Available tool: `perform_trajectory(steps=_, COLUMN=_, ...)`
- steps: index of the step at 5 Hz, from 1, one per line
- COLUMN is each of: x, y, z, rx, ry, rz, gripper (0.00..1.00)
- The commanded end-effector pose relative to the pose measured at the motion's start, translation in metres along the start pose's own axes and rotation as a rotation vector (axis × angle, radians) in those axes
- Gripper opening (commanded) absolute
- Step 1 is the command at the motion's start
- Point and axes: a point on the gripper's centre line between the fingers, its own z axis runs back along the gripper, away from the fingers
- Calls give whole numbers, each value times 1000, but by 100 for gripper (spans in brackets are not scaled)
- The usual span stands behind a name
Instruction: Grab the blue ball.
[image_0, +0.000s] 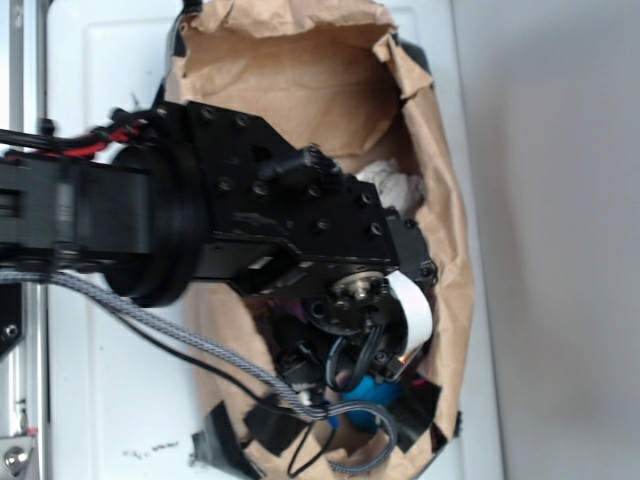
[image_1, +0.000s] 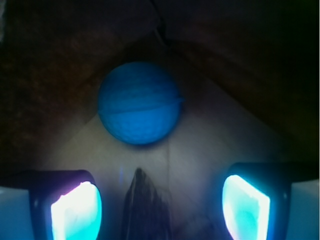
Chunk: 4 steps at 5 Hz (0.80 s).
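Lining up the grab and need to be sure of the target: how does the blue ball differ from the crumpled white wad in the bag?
The blue ball is smooth, round and teal-blue; the white wad is crumpled and irregular. The ball lies just ahead of the open gripper, by the bag's lower end; the wad sits farther up, beyond the arm. Both lie inside the brown paper bag.

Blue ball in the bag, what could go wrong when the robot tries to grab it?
1. The blue ball sits ahead of the open gripper, not yet between the fingers. Closing now would probably catch nothing.
2. It is round, so a finger bumping it might roll it deeper into the dark corner.
3. The brown paper bag wraps closely around the arm, so its folds or the loose cables could snag.
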Motion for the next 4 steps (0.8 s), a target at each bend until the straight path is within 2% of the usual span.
perform_trajectory(steps=1, x=12, y=-16, z=-14, rx=3, ry=-191, rz=-60, gripper=100)
perform_trajectory(steps=2, x=22, y=-20, z=1, rx=23, ry=-292, rz=-109, gripper=100)
perform_trajectory(steps=3, x=36, y=-18, z=13, rx=44, ry=-309, rz=-92, gripper=100)
perform_trajectory(steps=4, x=58, y=-12, z=23, rx=32, ry=-314, rz=-77, gripper=100)
